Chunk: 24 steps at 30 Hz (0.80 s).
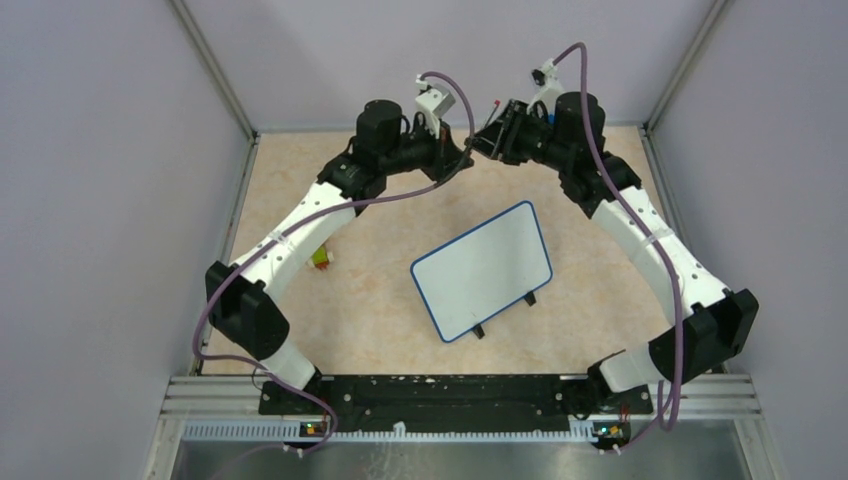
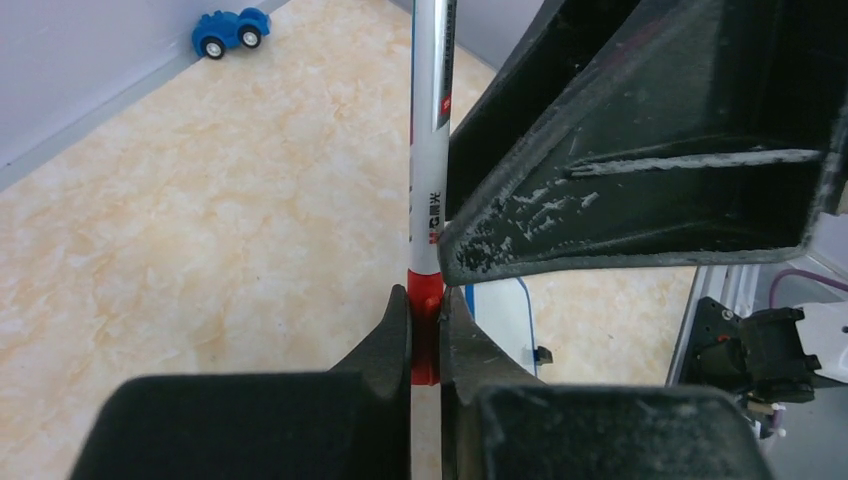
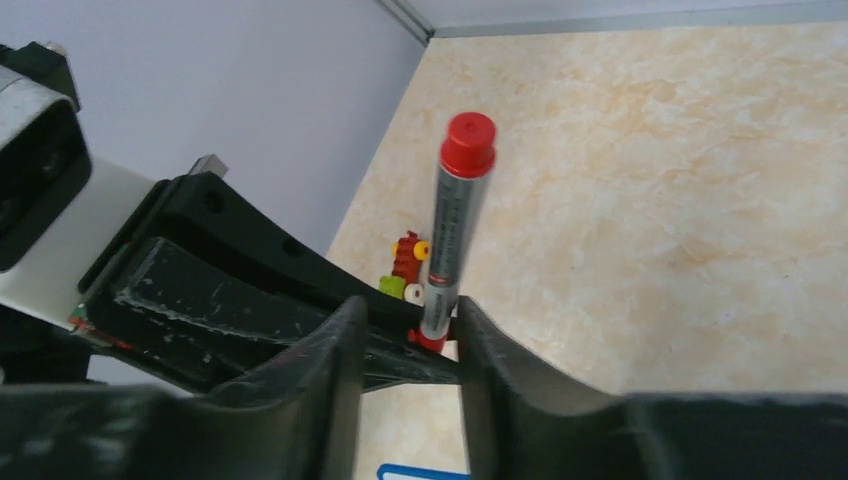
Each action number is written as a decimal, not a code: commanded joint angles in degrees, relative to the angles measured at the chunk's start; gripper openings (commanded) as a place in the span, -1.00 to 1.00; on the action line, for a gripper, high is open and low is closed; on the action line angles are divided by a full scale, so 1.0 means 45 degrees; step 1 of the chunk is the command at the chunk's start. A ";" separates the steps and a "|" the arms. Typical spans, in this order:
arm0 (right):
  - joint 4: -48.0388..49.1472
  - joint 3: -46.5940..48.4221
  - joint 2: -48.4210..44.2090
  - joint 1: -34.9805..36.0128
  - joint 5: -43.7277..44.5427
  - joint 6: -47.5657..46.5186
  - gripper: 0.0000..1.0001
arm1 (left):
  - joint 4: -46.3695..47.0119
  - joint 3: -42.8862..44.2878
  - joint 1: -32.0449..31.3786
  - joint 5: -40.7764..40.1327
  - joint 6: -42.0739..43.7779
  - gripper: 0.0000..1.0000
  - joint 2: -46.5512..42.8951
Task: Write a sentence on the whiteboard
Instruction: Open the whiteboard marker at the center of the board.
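Whiteboard (image 1: 482,270) blank, blue-rimmed, angled on tabletop

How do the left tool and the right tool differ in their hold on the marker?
The left tool is clamped on the red end of the white-barrelled red marker; the right tool sits higher up, beside the barrel. The left tool's fingers visibly press the marker; the right tool's fingers are partly open. Both meet at the same marker.

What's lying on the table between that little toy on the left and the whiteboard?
Nothing: in the top external view the stretch of tan tabletop between the small colourful toy and the whiteboard is bare. Only the left arm passes above the toy's side.
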 commanded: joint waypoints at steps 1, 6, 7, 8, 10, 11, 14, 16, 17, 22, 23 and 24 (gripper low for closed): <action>0.0613 0.0011 -0.0767 -0.0095 -0.1657 -0.1796 -0.11 | -0.0331 0.0161 0.0236 0.0713 0.0834 -1.00 -0.0876; -0.0141 -0.0447 -0.1514 -0.1011 -0.3261 -0.3513 0.41 | -0.2013 0.0384 0.0563 0.1806 0.3071 -1.00 -0.1335; -0.0207 -0.0613 -0.1675 -0.1264 -0.3798 -0.3673 0.45 | -0.2328 0.0357 0.0569 0.1884 0.3574 -1.00 -0.1442; -0.0186 -0.0790 -0.1785 -0.1533 -0.4400 -0.3808 0.46 | -0.2577 0.0334 0.0572 0.1848 0.3893 -1.00 -0.1551; -0.0316 -0.1037 -0.1945 -0.1958 -0.5347 -0.3893 0.45 | -0.3043 0.0274 0.0570 0.1825 0.4527 -1.00 -0.1726; -0.0803 -0.0870 -0.1895 -0.1991 -0.5361 -0.4001 0.43 | -0.3294 0.0248 0.0569 0.2001 0.4962 -1.00 -0.1786; -0.2129 -0.0218 -0.1520 -0.1963 -0.6112 -0.4460 0.36 | -0.3770 0.0222 0.0576 0.2367 0.5805 -1.00 -0.1931; -0.1593 -0.0717 -0.1836 -0.1962 -0.6574 -0.4103 0.35 | -0.3944 0.0189 0.0554 0.2569 0.6350 -1.00 -0.1955; -0.1419 -0.0883 -0.2008 -0.1964 -0.6791 -0.4076 0.35 | -0.3975 0.0152 0.0558 0.2597 0.6467 -1.00 -0.1959; -0.1863 -0.0414 -0.1784 -0.1963 -0.7748 -0.3850 0.37 | -0.4128 -0.0261 0.0541 0.3462 0.7208 -1.00 -0.2105; -0.1934 -0.0301 -0.1626 -0.1938 -0.8100 -0.3830 0.37 | -0.4198 -0.0278 0.0532 0.3607 0.7333 -1.00 -0.2102; -0.2089 -0.0158 -0.1452 -0.1876 -0.8319 -0.3791 0.37 | -0.4217 -0.0292 0.0533 0.3677 0.7415 -1.00 -0.2107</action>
